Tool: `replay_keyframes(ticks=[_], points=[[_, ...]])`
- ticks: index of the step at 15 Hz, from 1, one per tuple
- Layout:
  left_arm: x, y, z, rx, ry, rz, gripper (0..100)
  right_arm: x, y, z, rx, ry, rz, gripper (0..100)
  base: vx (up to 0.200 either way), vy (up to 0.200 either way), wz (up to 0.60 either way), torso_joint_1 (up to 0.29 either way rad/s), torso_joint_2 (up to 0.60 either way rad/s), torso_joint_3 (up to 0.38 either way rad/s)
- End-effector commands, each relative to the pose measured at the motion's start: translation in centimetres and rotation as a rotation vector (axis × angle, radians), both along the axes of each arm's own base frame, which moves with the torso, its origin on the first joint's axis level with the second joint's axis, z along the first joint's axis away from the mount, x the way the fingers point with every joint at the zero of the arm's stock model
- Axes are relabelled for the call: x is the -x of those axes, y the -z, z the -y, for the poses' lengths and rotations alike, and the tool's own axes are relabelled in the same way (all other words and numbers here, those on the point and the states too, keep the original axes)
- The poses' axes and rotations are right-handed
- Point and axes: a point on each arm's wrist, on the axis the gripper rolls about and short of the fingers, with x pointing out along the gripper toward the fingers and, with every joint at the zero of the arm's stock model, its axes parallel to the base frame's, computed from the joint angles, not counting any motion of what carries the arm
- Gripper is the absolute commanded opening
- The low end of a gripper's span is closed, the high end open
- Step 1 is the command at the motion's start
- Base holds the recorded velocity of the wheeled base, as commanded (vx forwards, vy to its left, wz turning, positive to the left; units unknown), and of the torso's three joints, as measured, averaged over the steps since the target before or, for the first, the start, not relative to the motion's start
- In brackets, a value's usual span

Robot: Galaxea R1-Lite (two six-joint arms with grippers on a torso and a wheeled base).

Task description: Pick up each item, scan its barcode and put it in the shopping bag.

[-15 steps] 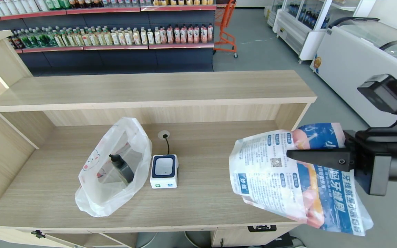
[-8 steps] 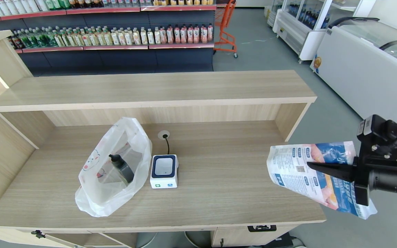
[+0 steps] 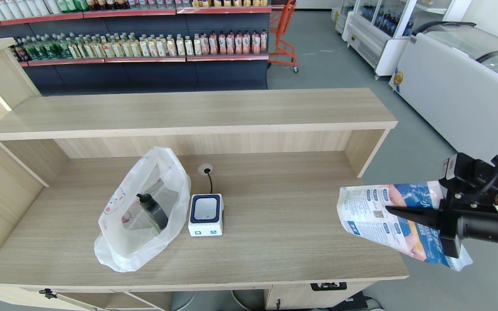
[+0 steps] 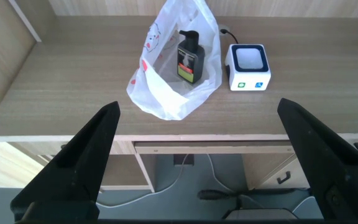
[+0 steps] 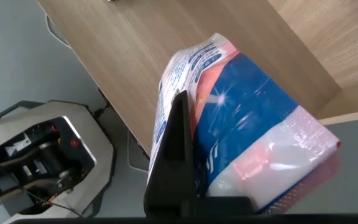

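A white, blue and pink package (image 3: 363, 211) hangs at the counter's right end, partly past the edge, with my right gripper (image 3: 394, 211) shut on it. Up close, a dark finger (image 5: 178, 149) presses across the package (image 5: 253, 118). A white plastic shopping bag (image 3: 119, 233) lies open on the wooden counter (image 3: 275, 224) with a dark pump bottle (image 3: 153, 211) inside. Just right of the bag stands the white barcode scanner (image 3: 206, 214). My left gripper (image 4: 197, 112) is open, held off the counter's front edge, facing the bag (image 4: 160, 93), bottle (image 4: 189, 59) and scanner (image 4: 248, 59).
A raised ledge (image 3: 188, 112) runs along the counter's back, with side walls at both ends. The scanner's cable (image 3: 209, 181) leads to a hole in the counter. Bare wood lies between scanner and package. Freezers (image 3: 448, 65) stand on the right, bottle shelves (image 3: 145, 43) behind.
My right gripper has carried the package rightward and down, from over the counter's right part to its right end. In the last half second it barely shifted.
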Motion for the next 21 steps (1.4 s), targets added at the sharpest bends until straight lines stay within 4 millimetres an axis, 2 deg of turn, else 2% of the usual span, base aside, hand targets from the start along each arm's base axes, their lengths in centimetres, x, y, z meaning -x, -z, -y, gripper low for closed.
replay_keyframes(ticks=[1,6,9,13,21], points=[[0.0,0.0,0.0,0.001,0.000,0.001,100,-0.2,0.2,0.0,0.002,0.000,-0.009,0,0.000,0.000,0.00,0.000,0.00,0.000],[0.0,0.0,0.0,-0.001,0.000,0.001,100,-0.3,0.1,-0.1,0.000,-0.001,-0.005,0,0.000,0.000,0.00,0.000,0.00,0.000],[0.0,0.0,0.0,-0.001,0.000,0.001,100,-0.4,0.0,-0.1,-0.004,-0.009,-0.007,0,0.000,0.200,0.00,0.001,0.00,0.002],[0.0,0.0,0.0,0.001,0.000,0.002,100,-1.9,-0.2,-0.4,-0.008,-0.012,-0.010,0,0.000,0.200,0.00,0.001,0.00,0.004],[0.0,0.0,0.0,-0.001,0.000,0.001,100,-6.7,-0.2,-1.1,-0.019,-0.020,-0.031,0,0.000,0.200,0.00,0.002,0.00,0.002]])
